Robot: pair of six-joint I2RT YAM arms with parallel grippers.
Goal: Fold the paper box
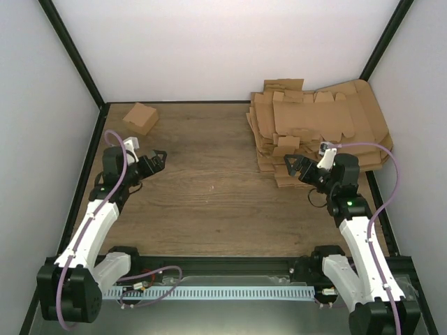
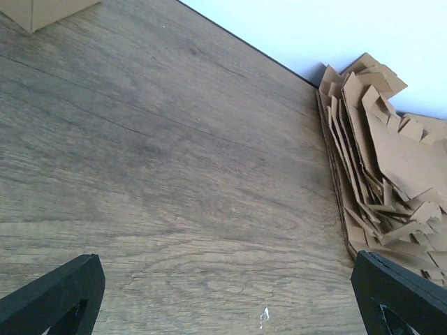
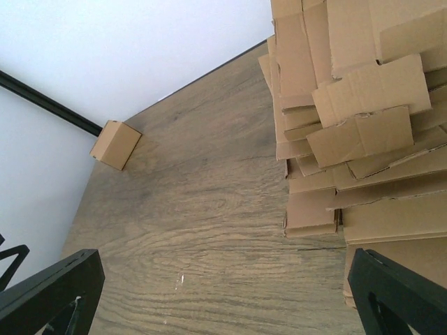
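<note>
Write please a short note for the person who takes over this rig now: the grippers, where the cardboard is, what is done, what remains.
Left gripper: open, empty, over the left side of the table.
Right gripper: open, empty, at the near edge of the stack of flat blanks.
Small closed box: far left corner, away from both grippers.
Done: nothing visible; no blank lies apart from the stack.
Left: take one blank, probably with the right gripper as it is nearest, then all the folding.
</note>
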